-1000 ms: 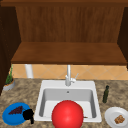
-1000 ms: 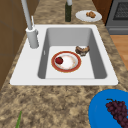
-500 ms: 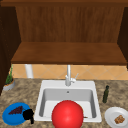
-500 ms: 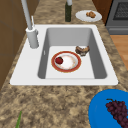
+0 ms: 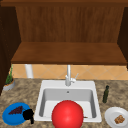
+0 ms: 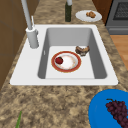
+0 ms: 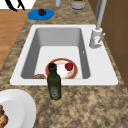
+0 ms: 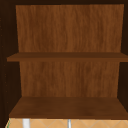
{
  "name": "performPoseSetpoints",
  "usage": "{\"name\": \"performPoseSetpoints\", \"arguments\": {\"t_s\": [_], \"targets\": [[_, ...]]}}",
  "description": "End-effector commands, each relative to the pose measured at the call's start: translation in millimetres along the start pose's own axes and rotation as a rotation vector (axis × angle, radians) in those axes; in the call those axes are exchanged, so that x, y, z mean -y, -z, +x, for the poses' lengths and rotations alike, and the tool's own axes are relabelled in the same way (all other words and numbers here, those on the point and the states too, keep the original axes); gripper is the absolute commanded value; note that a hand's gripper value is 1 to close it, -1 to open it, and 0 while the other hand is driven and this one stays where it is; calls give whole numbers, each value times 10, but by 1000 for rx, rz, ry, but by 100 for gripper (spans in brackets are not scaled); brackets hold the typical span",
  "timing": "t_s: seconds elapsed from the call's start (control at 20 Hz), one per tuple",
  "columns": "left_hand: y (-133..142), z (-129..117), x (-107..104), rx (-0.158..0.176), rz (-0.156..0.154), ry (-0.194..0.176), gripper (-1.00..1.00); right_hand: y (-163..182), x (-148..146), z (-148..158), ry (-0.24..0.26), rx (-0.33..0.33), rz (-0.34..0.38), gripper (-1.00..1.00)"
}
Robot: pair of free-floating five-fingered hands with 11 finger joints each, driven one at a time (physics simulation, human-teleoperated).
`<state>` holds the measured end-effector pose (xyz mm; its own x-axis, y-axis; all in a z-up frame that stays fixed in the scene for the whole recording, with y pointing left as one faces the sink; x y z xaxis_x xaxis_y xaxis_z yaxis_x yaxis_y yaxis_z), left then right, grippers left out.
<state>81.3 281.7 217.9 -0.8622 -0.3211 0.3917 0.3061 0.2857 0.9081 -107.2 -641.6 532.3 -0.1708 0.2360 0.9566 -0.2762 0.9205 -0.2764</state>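
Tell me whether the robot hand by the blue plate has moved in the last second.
No. The left robot hand sits at the blue plate's right edge, left of the sink, as before.

One sink (image 6: pixel 25 75) with one faucet (image 6: pixel 30 32). Plates: three — one blue plate (image 6: pixel 100 112), one white plate (image 7: pixel 22 105), one red-rimmed plate (image 6: pixel 78 62) in the basin. One bunch of grapes (image 6: pixel 118 110). One dark bottle (image 7: pixel 54 82). One potted plant (image 5: pixel 9 82). One black hand (image 5: pixel 28 115). Two wooden shelves (image 8: pixel 67 57).
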Motion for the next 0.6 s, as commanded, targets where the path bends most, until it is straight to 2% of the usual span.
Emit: {"name": "performPoseSetpoints", "arguments": {"t_s": [0.0,0.3,0.55], "targets": [[0,0,0,0,0,0,0,-25,-129,6,-122,-14,32,-100],[0,0,0,0,0,0,0,30,-311,-17,-211,19,30,-100],[0,0,0,0,0,0,0,195,-538,-166,-242,26,53,-100]]}}
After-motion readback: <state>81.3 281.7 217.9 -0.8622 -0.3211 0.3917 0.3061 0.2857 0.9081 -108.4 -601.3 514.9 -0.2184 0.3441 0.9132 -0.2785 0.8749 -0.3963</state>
